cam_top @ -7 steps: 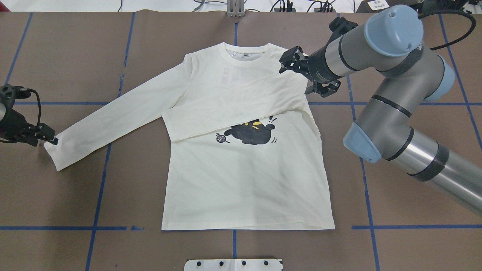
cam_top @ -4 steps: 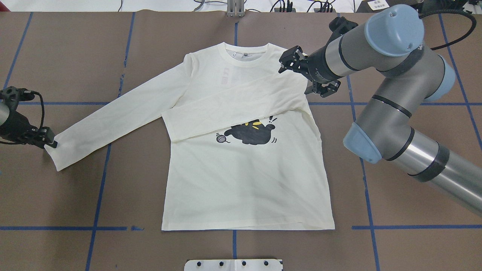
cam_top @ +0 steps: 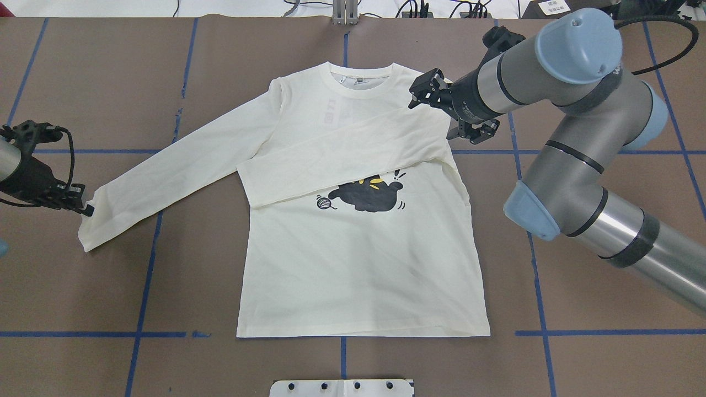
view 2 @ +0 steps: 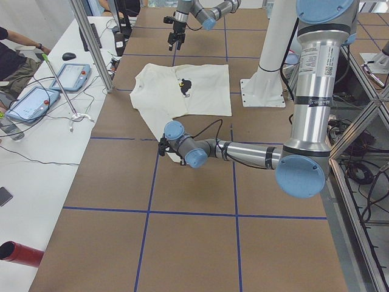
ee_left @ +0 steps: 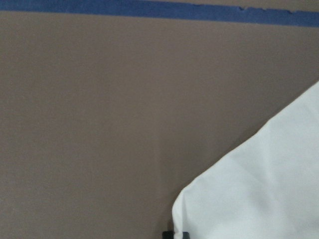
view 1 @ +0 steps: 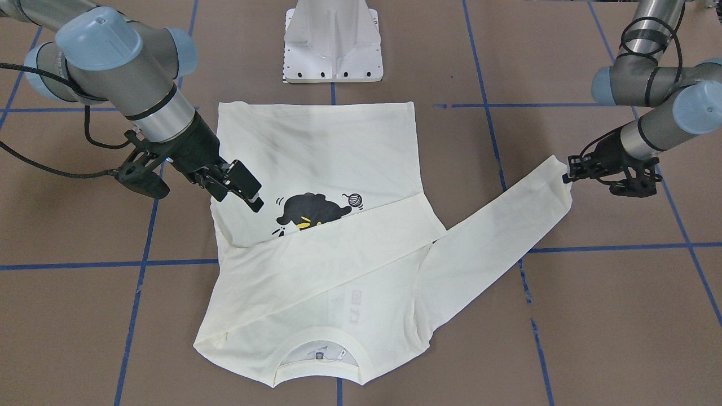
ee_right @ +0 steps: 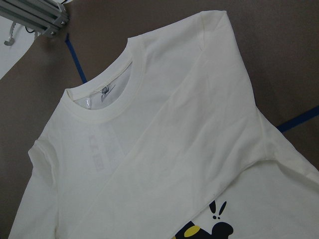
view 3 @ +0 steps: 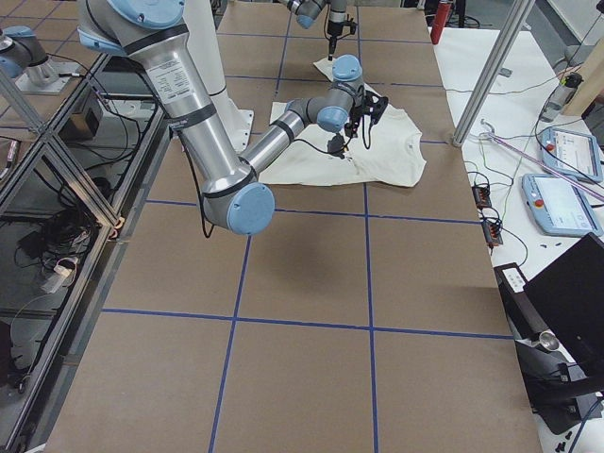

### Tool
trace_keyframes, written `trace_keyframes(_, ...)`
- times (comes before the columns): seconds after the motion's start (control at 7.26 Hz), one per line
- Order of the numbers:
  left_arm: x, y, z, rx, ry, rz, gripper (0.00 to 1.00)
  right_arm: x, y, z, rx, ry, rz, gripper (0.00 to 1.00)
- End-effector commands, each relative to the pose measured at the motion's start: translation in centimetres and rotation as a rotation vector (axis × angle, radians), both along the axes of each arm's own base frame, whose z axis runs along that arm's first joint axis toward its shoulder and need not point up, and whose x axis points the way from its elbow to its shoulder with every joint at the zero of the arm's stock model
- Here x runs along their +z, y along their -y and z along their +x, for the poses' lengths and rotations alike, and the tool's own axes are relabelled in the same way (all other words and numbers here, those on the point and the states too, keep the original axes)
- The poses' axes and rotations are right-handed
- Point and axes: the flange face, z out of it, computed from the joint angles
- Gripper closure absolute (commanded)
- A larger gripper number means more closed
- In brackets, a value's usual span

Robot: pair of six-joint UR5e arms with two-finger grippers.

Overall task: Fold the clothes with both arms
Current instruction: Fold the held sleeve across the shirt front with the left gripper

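The cream long-sleeved shirt [cam_top: 358, 264] lies flat and front up on the brown table, collar [cam_top: 364, 80] at the far side. One sleeve [cam_top: 342, 154] is folded across the chest, just above the black cat print [cam_top: 367, 196]. The other sleeve [cam_top: 182, 165] stretches out to the left. My left gripper [cam_top: 87, 209] is shut on that sleeve's cuff, which is slightly bunched; it also shows in the front view [view 1: 567, 176]. The left wrist view shows the cuff's fabric [ee_left: 259, 184]. My right gripper [cam_top: 420, 92] is open and empty above the shirt's shoulder.
The white pedestal base [cam_top: 342, 387] sits at the near table edge. Blue tape lines [cam_top: 143, 275] cross the brown surface. An aluminium post [cam_top: 345, 11] stands at the far edge. A side table with tablets [view 2: 33, 103] and cables lies beyond.
My left gripper has moved a little to the right with the cuff, and the sleeve end has bunched. The right arm has barely moved.
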Motion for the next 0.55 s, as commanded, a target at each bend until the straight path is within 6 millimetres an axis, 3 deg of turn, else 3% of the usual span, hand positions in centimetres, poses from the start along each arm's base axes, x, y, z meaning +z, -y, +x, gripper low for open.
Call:
trace_keyframes(0.0, -14.4, 2.9, 2.9, 0.007, -0.19, -0.041, 1.0, 2.0, -0.1, 3.2, -0.014, -0.009, 0.005, 0.0)
trace_keyframes(0.14, -22.6, 5.1, 5.3, -0.037, -0.247, -0.101, 1.0, 4.4, 0.9, 6.4, -0.055, -0.038, 0.045, 0.0)
trace_keyframes(0.28, -28.6, 5.5, 8.9, -0.044, -0.279, -0.133, 1.0, 7.5, 1.7, 10.2, -0.092, -0.064, 0.067, 0.0)
trace_keyframes(0.41, -35.6, 7.2, 13.7, -0.13, -0.271, -0.166, 1.0, 11.1, 1.9, 14.5, -0.13, -0.087, 0.093, 0.0)
